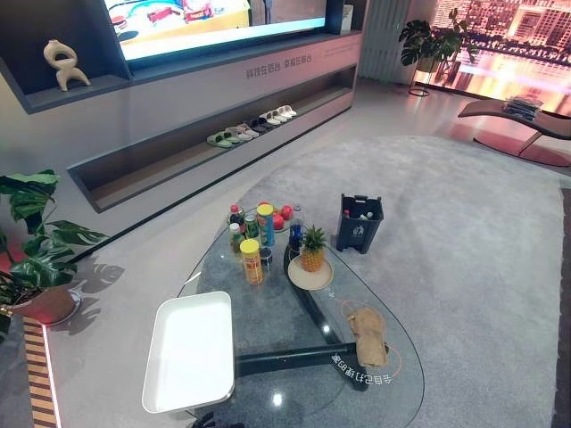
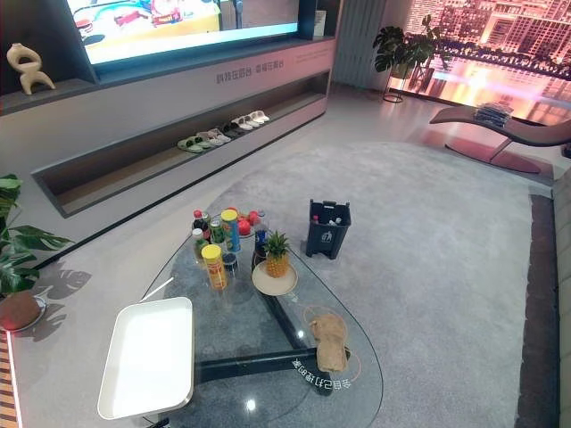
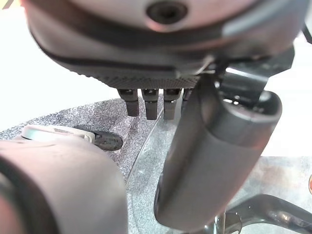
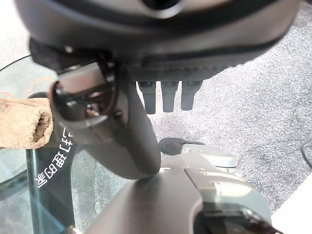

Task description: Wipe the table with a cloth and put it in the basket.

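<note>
Right wrist view: cloth (image 4: 22, 127) on glass table (image 4: 14, 180), beside right hand (image 4: 105, 124).

Desk (image 1: 393, 294): clear glass top, glossy, on a dark smooth frame. Cloth (image 1: 367, 335): tan, coarse weave, matt. Tray (image 1: 190, 350): white, smooth, possibly plastic. Floor carpet (image 1: 464, 223): grey, rough pile. Left robot hand (image 3: 214, 161): dark matt plastic shell. Bin (image 1: 359, 223): dark, smooth plastic.

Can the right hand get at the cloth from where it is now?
Probably yes: the cloth lies alone on the glass table's right side, and the right hand hangs open just beside it.
</note>
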